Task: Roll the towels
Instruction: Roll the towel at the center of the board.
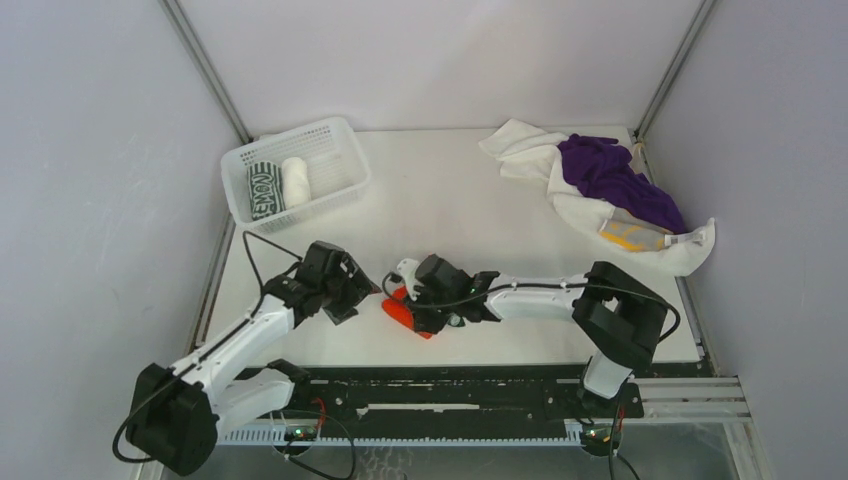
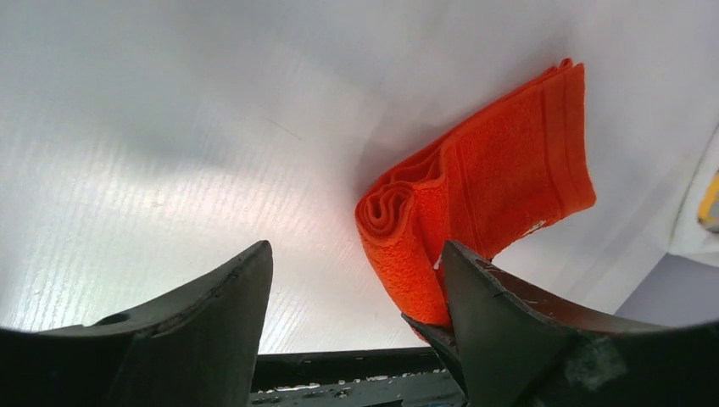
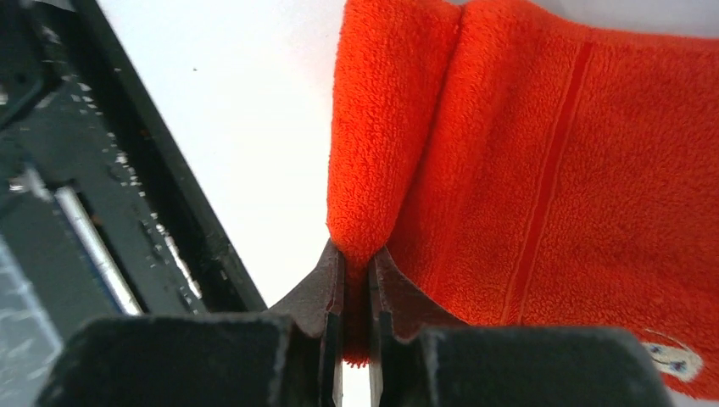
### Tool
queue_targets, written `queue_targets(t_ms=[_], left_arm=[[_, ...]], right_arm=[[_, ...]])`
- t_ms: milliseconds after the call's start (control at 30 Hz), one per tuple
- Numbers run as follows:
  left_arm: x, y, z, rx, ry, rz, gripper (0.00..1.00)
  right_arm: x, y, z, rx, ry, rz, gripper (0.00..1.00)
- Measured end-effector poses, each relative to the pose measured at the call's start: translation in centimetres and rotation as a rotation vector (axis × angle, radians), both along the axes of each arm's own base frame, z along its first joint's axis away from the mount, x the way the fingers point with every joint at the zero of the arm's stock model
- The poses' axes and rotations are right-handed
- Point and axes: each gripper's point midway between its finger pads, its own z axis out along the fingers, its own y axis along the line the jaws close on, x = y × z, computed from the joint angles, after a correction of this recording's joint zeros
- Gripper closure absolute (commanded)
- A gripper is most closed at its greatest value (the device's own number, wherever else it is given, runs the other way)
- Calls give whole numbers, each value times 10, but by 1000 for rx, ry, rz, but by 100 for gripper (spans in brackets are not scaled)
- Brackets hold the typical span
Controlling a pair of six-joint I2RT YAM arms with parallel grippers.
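Two pincers: right pincer (image 3: 356, 264) clamped on a fold of orange-red towel (image 3: 551, 170); left pincer (image 2: 356, 253) spread wide, holding nothing.

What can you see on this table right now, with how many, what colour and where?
orange towel: one, orange-red, one end rolled, near middle
basket: one, white mesh, far left
patterned towel: one, dark green and white, rolled, in the basket
white rolled towel: one, white, in the basket beside it
purple towel: one, purple, heaped far right
white towel: at least one, white, under the purple one
yellow towel: one, yellow and grey, heap's near edge
table: one, white
left gripper: one, black, open beside the orange towel
right gripper: one, black, shut on an orange fold
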Motion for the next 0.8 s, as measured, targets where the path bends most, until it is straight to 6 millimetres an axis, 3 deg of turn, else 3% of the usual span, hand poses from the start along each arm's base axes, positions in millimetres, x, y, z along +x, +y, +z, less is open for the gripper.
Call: queue_targets(t_ms=[133, 433, 800], left_arm=[[-4, 5, 2, -35, -38, 26, 20], [-19, -8, -10, -162, -47, 27, 17], [-17, -42, -11, -244, -39, -36, 18]], right_arm=[[-1, -2, 2, 130, 187, -26, 100], [5, -17, 2, 431, 598, -184, 100], [5, -20, -9, 517, 860, -308, 98]])
